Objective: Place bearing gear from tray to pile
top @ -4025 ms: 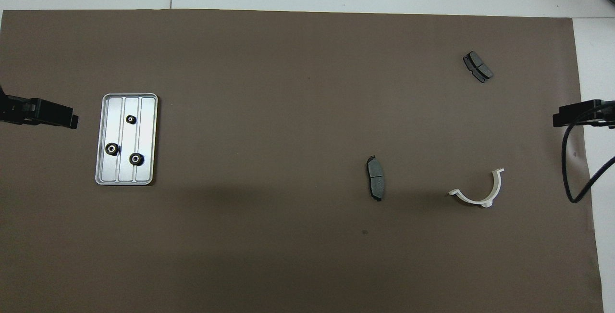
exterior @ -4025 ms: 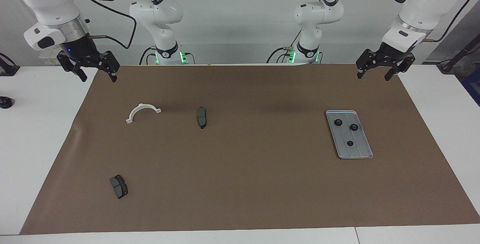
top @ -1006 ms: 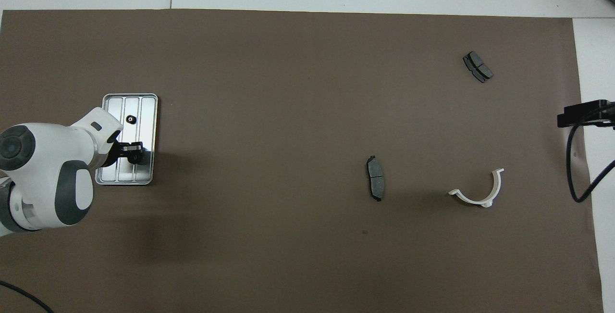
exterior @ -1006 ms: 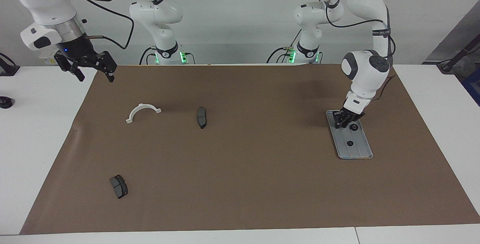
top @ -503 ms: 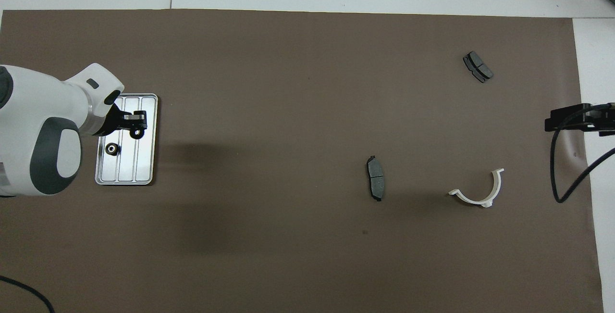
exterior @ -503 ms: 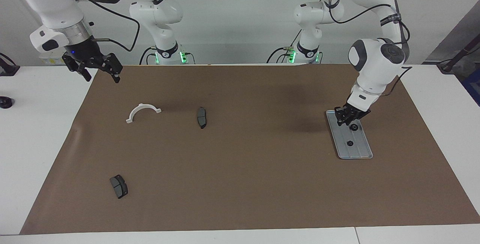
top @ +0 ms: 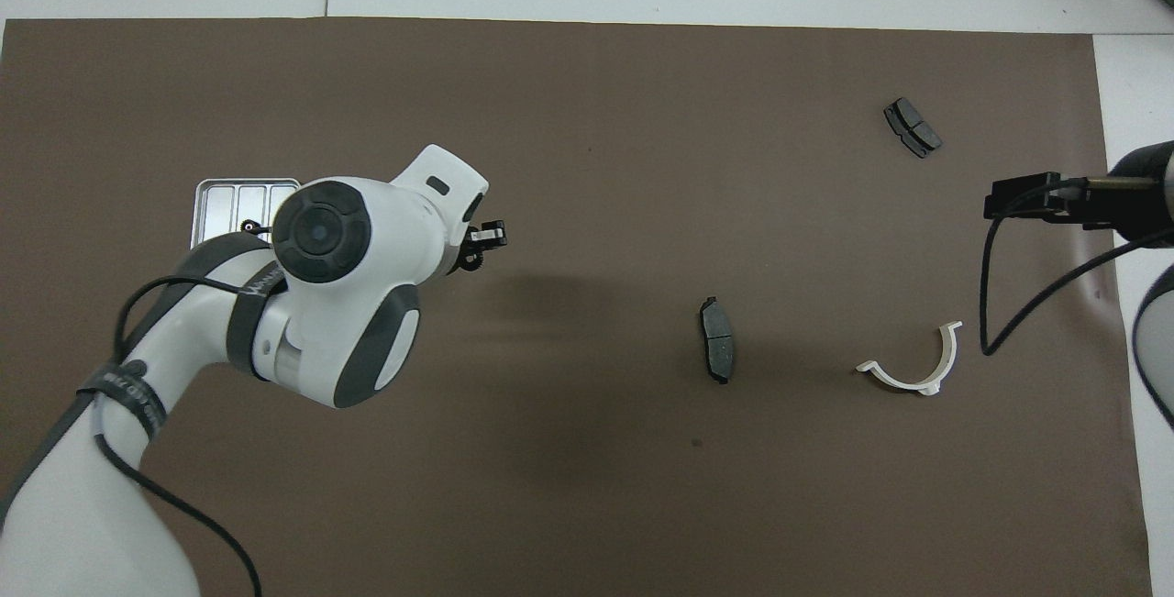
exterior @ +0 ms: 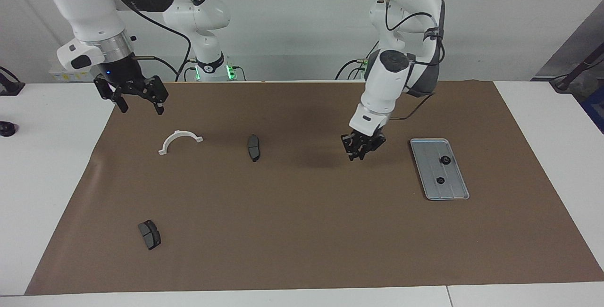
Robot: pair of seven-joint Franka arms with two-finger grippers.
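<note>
— Black gear [top: 471, 262]: are you seeing where it is sitting?
— Your left gripper [exterior: 362, 152] is pinching it over the brown mat [exterior: 302, 231], mid-bench; two gears [exterior: 445, 160] are lying in the tray [exterior: 455, 191] toward the left arm's edge.
— And your right gripper [exterior: 138, 94]?
— It is hanging spread open over the mat's side edge.

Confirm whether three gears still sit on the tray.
No: in the facing view only two gears lie on the tray.
</note>
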